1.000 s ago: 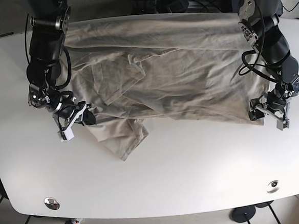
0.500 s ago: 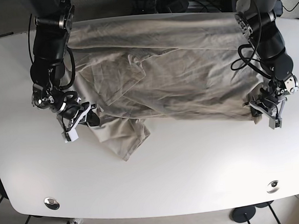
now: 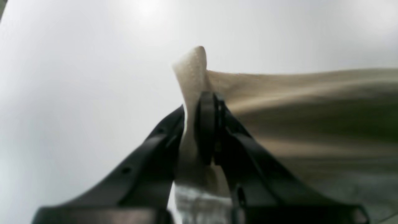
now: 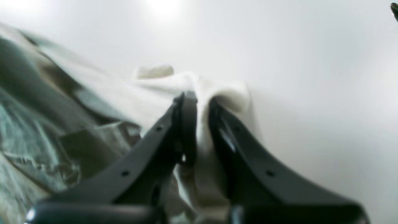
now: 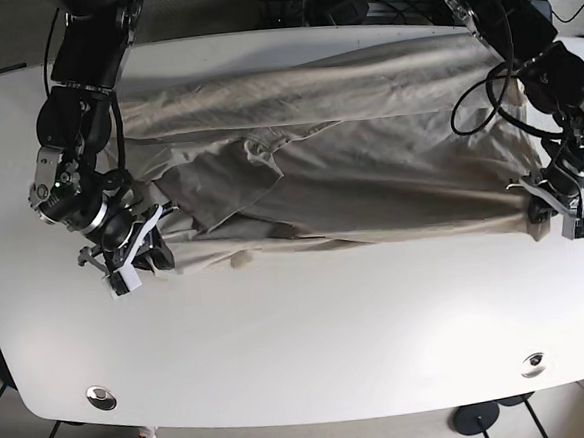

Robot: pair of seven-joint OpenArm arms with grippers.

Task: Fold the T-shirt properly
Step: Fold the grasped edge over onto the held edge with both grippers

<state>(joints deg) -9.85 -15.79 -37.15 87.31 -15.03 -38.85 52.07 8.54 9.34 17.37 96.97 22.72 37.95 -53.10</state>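
Tan shirt (image 5: 338,166) spread across table (image 5: 310,328), long axis 3-to-9 o'clock. Near hem pinched at both ends: left gripper (image 5: 550,211) clamped at 3, right gripper (image 5: 142,255) clamped at 9.

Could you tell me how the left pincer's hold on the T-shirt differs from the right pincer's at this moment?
The left pincer clamps a thin, upright peak of tan T-shirt; the right pincer clamps a thicker, bunched, paler wad. In the base view, the cloth runs taut into the left pincer, while near the right pincer it lies overlapped and creased. Both are shut on the shirt's near edge, at opposite ends, above the white table.
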